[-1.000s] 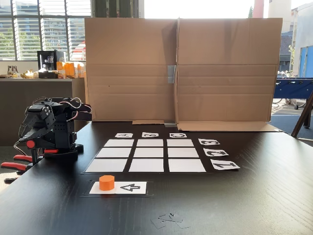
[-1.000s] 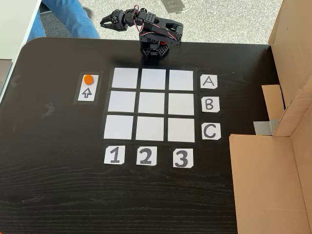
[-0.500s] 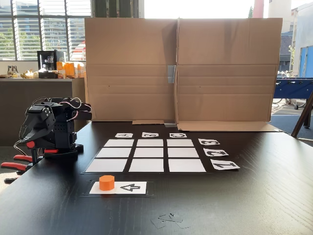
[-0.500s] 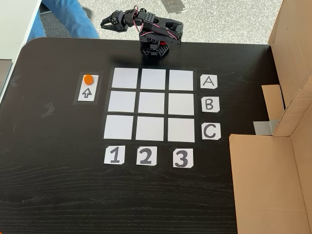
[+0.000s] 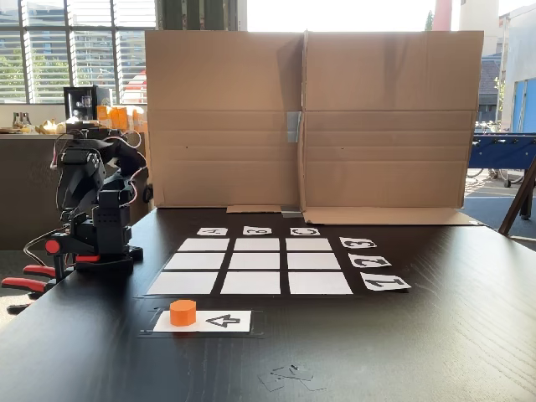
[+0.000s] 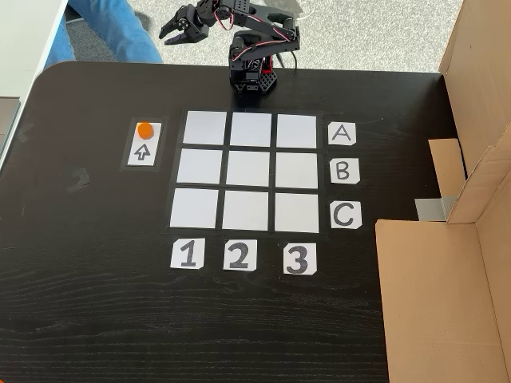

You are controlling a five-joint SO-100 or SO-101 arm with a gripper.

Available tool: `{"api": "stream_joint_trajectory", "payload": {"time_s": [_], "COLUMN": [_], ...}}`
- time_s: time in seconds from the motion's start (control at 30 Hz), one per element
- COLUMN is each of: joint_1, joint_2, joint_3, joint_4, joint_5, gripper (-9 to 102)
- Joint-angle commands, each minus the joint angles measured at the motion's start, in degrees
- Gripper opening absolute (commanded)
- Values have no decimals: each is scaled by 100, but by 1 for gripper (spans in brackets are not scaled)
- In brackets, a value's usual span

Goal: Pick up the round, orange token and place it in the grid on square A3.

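Arm point(image 5: 88, 197) raised | claw point(image 6: 177, 24) parted, seen from above | token point(image 6: 144, 129) on strip

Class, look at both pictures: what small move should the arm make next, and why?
Probably swing the gripper over the table toward the token. The token sits untouched on the arrow strip, the grid holds nothing, and the gripper hangs beyond the table edge.

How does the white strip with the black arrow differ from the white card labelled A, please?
The white paper strip with the black arrow lies left of the three-by-three white grid in the view from above, while the white paper card labelled A lies right of it. The strip carries the small orange plastic token; the card carries nothing. The strip is elongated, the card nearly square. Both lie flat on the black wooden table.
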Motion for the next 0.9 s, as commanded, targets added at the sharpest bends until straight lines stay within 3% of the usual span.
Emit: {"api": "stream_joint_trajectory", "payload": {"time_s": [0.0, 0.43, 0.87], "joint_1": [-132, -220, -976], "joint_2": [-800, -4535, -6407], "joint_3": [-1116, -5634, -6873], "joint_4": [334, 2856, 2892], "joint_5": [-53, -88, -554], "gripper": [12, 32, 34]}}
